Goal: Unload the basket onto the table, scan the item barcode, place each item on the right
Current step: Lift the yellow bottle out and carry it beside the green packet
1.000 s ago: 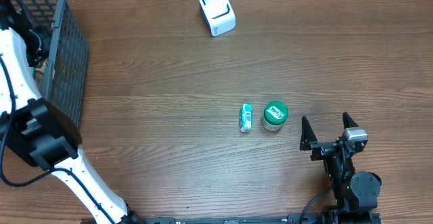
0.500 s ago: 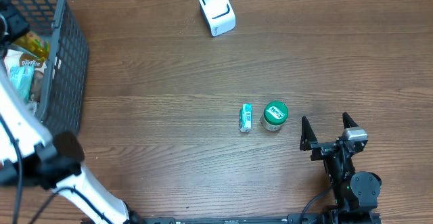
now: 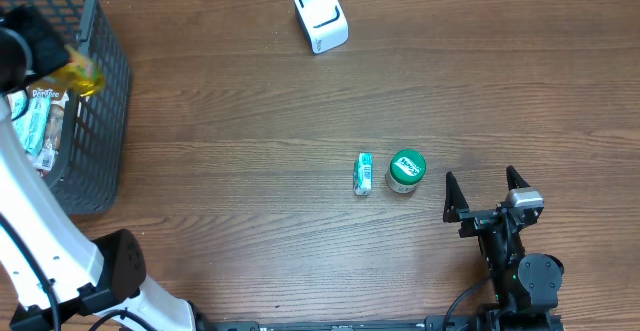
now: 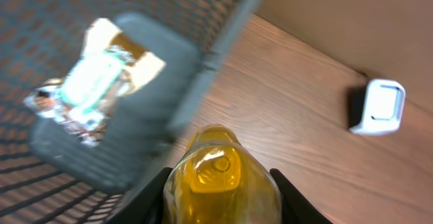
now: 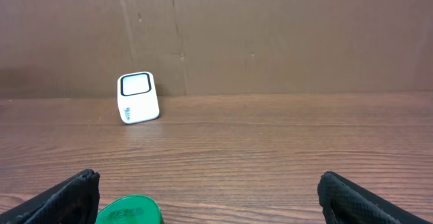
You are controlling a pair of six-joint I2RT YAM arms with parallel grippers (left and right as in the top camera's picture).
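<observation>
Plainly, left hand [image 4: 222, 195] grips yellow bottle [image 4: 220, 171]; lettering on green jar [image 3: 406, 170] unreadable.

Left arm [image 3: 35, 221] stretched far and high, jaws gripping; right arm [image 3: 515, 256] low, jaws wide apart.

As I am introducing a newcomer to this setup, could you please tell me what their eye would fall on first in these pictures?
The left gripper, at the far left, holds a yellow bottle by the rim of a dark mesh basket. A white scanner stands at the back, and a green-lidded jar sits mid-scene before the open right gripper.
</observation>
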